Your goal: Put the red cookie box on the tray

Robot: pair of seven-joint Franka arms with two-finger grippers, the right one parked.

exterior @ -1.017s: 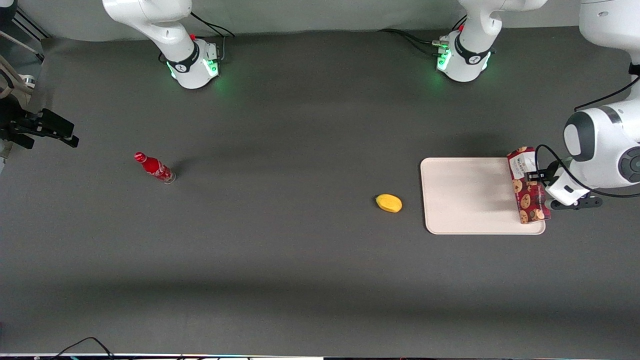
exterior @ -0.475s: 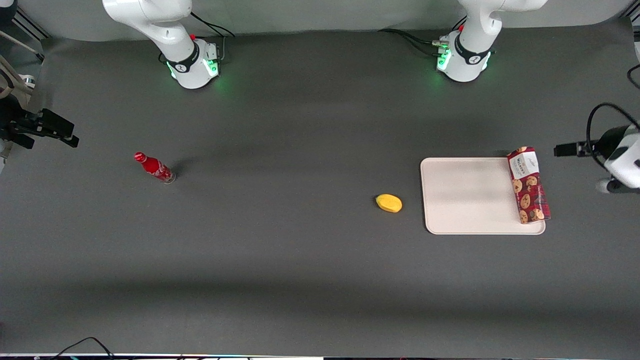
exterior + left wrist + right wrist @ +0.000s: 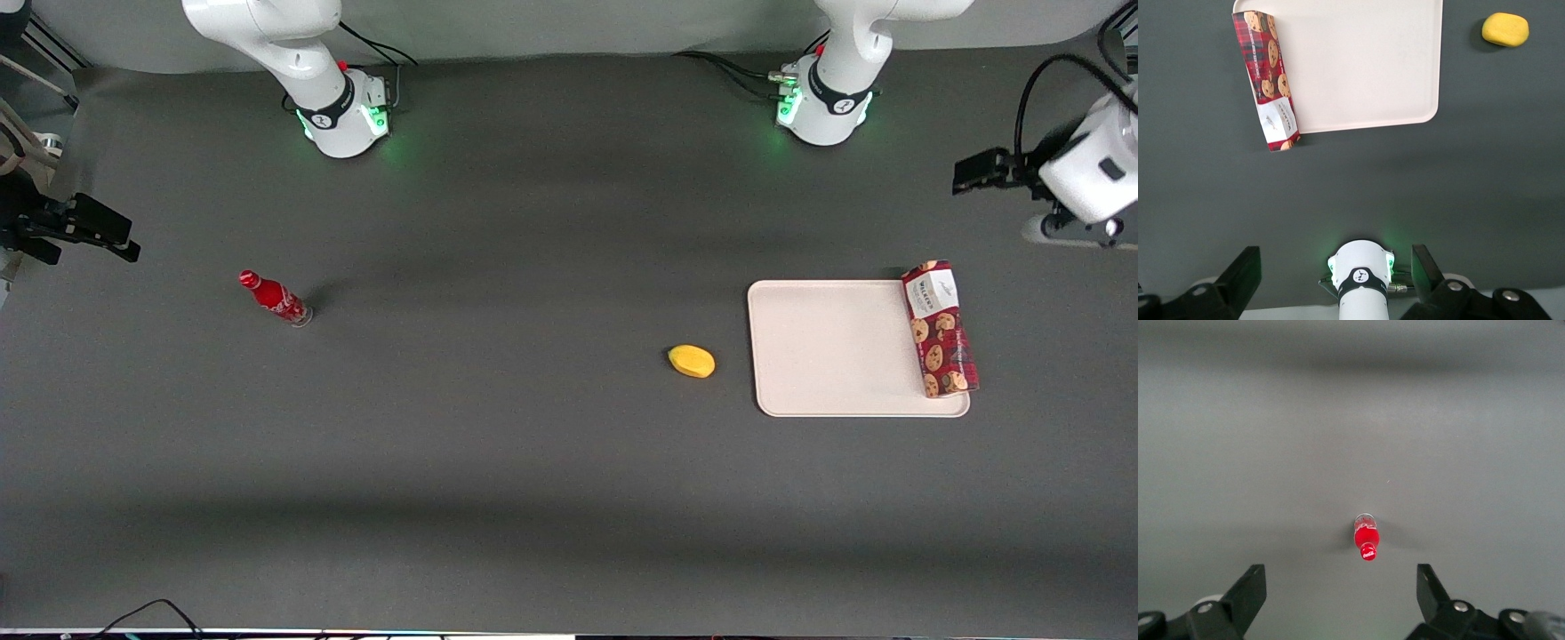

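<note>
The red cookie box [image 3: 940, 329] lies flat on the tray [image 3: 827, 347], along the tray's edge toward the working arm's end of the table. Its white label end points away from the front camera and reaches just over the rim. From the left wrist, the cookie box [image 3: 1268, 73] and the tray [image 3: 1365, 60] show well below the camera. My left gripper [image 3: 971, 173] hangs high above the table, farther from the front camera than the box and apart from it. The gripper [image 3: 1333, 273] is open, with nothing between its fingers.
A yellow fruit [image 3: 692, 361] lies on the dark table beside the tray, toward the parked arm's end. A small red bottle [image 3: 274, 298] stands far toward the parked arm's end. The working arm's base [image 3: 822, 107] sits at the table's back edge.
One second ago my gripper was at the box on the tray. It has let go, risen and drawn away from the front camera. The box stays put.
</note>
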